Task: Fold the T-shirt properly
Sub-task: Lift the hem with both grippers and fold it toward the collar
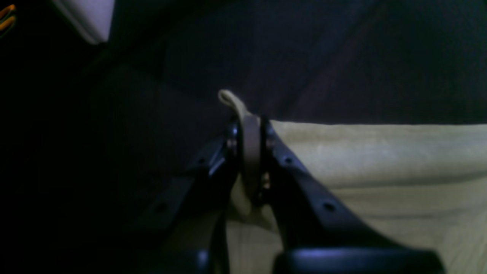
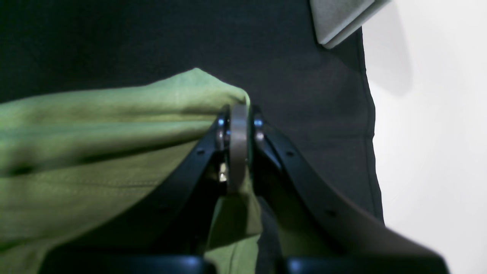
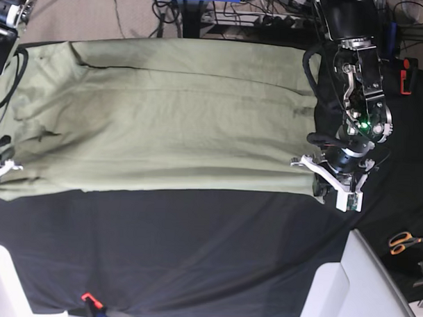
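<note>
T-shirt point(image 3: 164, 122) corner hidden between claws

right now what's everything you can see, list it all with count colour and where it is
T-shirt: one, pale sage green, spread flat across the far half of the table, pinched at both side edges
table cloth: one, black, covering the table, bare along the near half
scissors: one pair, orange handles, on the cloth at the base view's right edge
clamp: one, small, red and black, on the near edge of the cloth
panels: two, white, at the near corners of the table
cables: several, dark, on the floor beyond the table
left hand: one, black, shut on the T-shirt's edge
right hand: one, black, shut on the T-shirt's opposite edge
</note>
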